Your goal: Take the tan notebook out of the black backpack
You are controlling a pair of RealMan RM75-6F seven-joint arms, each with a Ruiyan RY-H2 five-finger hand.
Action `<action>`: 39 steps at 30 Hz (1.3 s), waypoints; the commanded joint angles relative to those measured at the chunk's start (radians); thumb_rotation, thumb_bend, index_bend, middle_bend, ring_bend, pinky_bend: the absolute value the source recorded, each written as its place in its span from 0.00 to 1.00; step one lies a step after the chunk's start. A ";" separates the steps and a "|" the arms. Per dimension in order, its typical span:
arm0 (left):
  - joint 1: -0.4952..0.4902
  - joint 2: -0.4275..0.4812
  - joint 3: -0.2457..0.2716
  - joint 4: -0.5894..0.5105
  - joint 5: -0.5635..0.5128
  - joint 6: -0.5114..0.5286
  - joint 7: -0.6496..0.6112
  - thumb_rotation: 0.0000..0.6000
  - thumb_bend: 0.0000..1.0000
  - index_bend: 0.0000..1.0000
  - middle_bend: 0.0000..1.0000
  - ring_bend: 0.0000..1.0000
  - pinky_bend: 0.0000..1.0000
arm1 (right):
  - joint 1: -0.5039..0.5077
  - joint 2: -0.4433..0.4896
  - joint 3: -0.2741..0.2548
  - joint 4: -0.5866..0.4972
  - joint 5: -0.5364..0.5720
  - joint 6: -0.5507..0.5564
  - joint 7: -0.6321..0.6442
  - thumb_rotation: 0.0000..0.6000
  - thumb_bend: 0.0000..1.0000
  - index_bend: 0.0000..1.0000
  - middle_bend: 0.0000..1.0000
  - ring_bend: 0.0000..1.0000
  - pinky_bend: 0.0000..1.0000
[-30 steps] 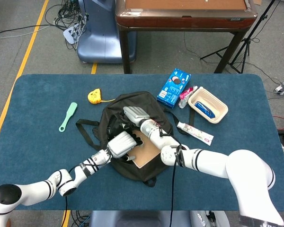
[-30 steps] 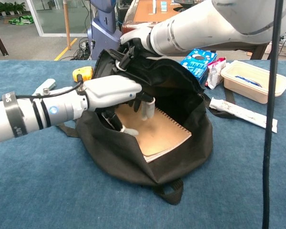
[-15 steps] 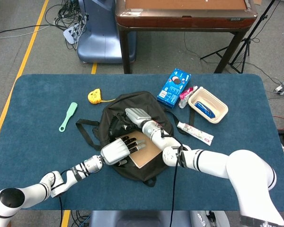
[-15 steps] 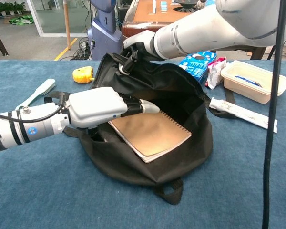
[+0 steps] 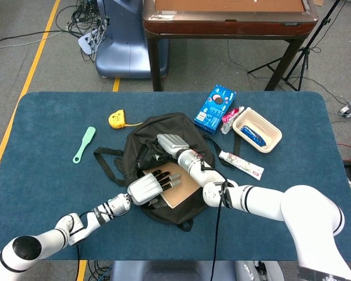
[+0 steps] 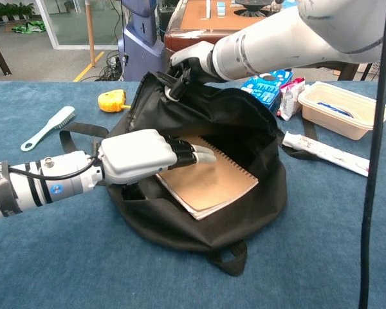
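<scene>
The black backpack (image 5: 141, 153) (image 6: 244, 122) lies open at the middle of the table. Inside its mouth lies the tan notebook (image 5: 181, 188) (image 6: 212, 183), spiral-bound and partly showing. My left hand (image 5: 149, 187) (image 6: 141, 154) reaches in from the left, and its fingers (image 6: 192, 152) lie over the notebook's far-left part. The thumb is hidden beneath. My right hand (image 5: 171, 142) (image 6: 190, 61) grips the backpack's upper rim and holds the opening up.
A yellow tape measure (image 5: 118, 119) and a green brush (image 5: 84, 144) lie left of the backpack. To its right are a blue box (image 5: 215, 109), a pink packet (image 5: 230, 119), a beige tray (image 5: 270, 140) and a white toothpaste tube.
My left hand lowered and straightened its fingers; they now lie flat on the notebook's far-left part. The forearm swung lower and leftward. The right hand kept holding the rim.
</scene>
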 commanded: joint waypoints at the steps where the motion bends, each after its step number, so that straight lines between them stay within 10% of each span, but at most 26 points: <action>1: -0.006 -0.020 0.000 0.023 -0.005 -0.009 -0.009 1.00 0.20 0.00 0.07 0.14 0.25 | 0.001 0.002 -0.003 -0.003 0.002 0.003 0.001 1.00 0.97 0.72 0.41 0.20 0.19; 19: -0.046 -0.120 -0.039 0.139 -0.051 -0.014 -0.115 1.00 0.20 0.12 0.08 0.15 0.25 | 0.004 -0.005 -0.019 0.004 0.015 0.013 -0.001 1.00 0.97 0.72 0.41 0.20 0.19; 39: -0.031 -0.119 -0.024 0.141 -0.036 0.125 -0.270 1.00 0.28 0.60 0.61 0.50 0.35 | 0.000 -0.011 -0.026 0.032 0.037 0.018 -0.004 1.00 0.97 0.72 0.41 0.20 0.19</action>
